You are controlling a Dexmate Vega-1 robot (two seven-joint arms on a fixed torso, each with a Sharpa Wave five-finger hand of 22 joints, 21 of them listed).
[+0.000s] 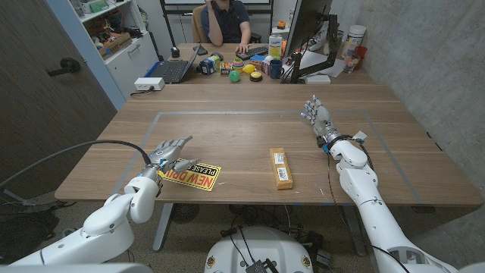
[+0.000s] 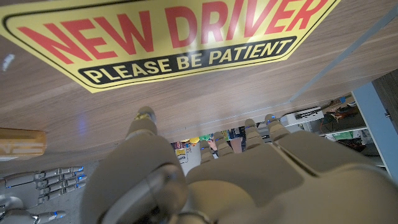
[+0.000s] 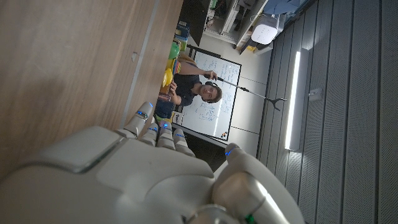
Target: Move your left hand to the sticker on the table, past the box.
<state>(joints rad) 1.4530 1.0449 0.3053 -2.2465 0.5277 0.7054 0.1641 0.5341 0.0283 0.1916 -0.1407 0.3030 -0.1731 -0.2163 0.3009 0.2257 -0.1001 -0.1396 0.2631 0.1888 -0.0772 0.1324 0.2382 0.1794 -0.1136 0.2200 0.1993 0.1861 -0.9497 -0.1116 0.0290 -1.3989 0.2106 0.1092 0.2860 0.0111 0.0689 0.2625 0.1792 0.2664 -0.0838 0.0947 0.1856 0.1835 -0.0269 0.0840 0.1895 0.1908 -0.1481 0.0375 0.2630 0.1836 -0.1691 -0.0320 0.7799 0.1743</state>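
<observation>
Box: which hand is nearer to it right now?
Right, narrowly. The right hand is beyond the box, off to its right; the left hand is farther left, over the sticker.

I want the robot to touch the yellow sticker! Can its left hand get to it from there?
Probably yes. The left hand hovers right at the NEW DRIVER sticker, its fingers spread with nothing between them and it. The box lies off to the side, out of the way.

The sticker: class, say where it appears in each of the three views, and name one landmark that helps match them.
Head view: sticker lies at lower left, beside the left hand.
Left wrist view: sticker spans the upper part, beyond the left hand.
Right wrist view: not in it.
Shared landmark: the box, at the left wrist picture's left edge.
</observation>
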